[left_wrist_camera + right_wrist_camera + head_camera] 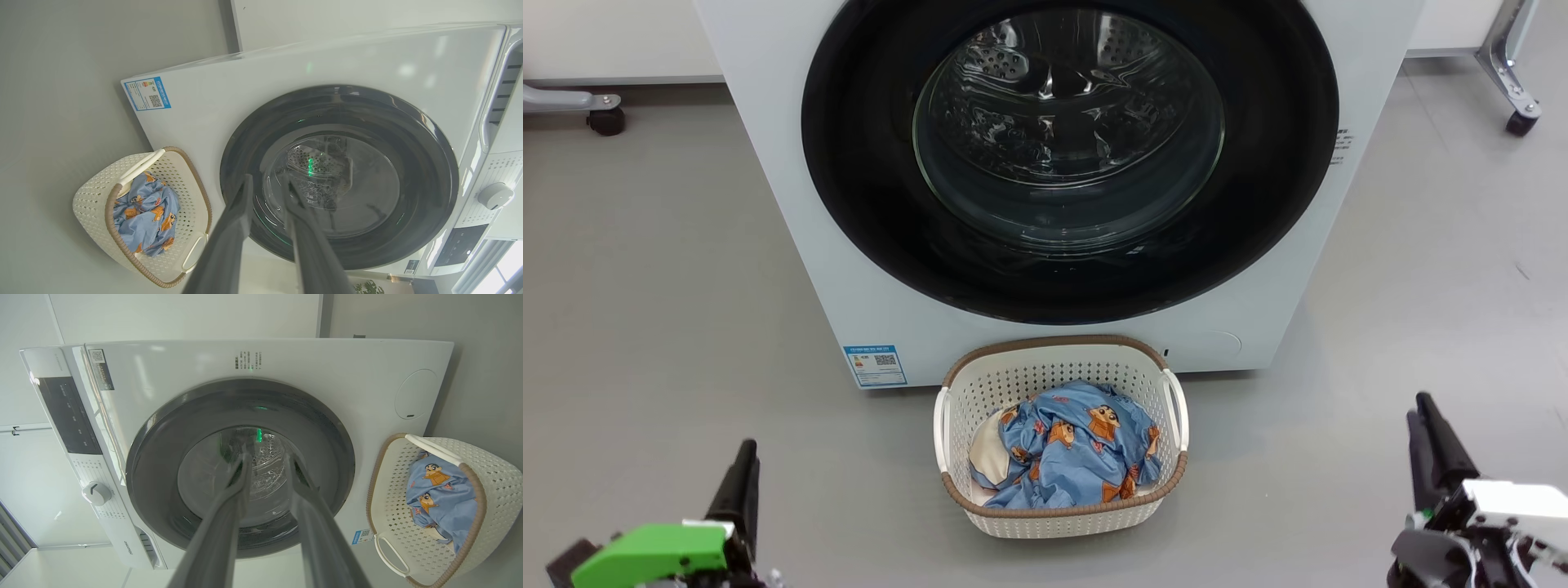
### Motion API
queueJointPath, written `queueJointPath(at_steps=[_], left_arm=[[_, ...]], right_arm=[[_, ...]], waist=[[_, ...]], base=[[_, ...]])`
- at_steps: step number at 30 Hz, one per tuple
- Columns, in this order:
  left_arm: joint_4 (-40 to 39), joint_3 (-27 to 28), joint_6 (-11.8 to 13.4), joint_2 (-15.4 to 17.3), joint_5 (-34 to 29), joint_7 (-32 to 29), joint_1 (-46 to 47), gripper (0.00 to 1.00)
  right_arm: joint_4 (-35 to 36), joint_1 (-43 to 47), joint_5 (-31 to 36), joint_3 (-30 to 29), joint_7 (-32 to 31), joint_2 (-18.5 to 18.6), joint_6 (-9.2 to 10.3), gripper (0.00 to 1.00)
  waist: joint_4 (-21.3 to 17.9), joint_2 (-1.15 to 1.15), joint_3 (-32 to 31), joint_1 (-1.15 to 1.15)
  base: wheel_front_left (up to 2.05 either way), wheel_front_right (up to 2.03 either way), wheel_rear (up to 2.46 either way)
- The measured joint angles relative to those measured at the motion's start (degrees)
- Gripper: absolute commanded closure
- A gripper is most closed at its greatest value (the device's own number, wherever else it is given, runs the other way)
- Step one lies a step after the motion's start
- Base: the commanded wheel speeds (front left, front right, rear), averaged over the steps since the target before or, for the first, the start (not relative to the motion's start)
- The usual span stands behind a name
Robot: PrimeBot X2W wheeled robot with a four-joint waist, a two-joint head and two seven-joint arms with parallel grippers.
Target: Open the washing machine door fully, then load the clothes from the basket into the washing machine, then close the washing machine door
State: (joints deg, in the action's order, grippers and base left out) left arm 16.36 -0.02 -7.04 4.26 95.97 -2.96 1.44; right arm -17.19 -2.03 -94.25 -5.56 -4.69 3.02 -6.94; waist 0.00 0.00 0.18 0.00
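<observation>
Facing the closed door with left gripper and right gripper slightly spread, holding nothing, and probably needing hooking its rim, swinging it wide slowly, avoiding the basket.

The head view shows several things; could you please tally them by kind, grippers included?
Washing machine: 1
Basket: 1
Clothes heap: 1
Grippers: 2, left gripper and right gripper
Caster wheels: 2
Total: 7

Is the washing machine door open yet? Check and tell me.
No, the washing machine door sits shut, flush against the washing machine front.
</observation>
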Motion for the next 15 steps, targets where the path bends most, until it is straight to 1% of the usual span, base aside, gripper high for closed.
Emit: queueJointPath(at_steps=[5, 15], left_arm=[[2.7, -0.5, 0.0, -1.6, 0.0, 0.0, -3.0, 0.0], [2.3, -1.3, 0.0, -1.6, -0.7, 1.5, -3.1, 0.0]], right_arm=[[-2.6, 3.0, 0.0, 0.2, 0.0, -1.6, 0.01, 0.0], [-1.6, 3.2, 0.3, 0.4, 1.6, -1.5, 0.01, 0.0]], waist=[[0.0, 0.0, 0.0, 0.0], [0.1, 0.0, 0.0, 0.0]], base=[[0.0, 0.0, 0.0], [0.0, 0.0, 0.0]])
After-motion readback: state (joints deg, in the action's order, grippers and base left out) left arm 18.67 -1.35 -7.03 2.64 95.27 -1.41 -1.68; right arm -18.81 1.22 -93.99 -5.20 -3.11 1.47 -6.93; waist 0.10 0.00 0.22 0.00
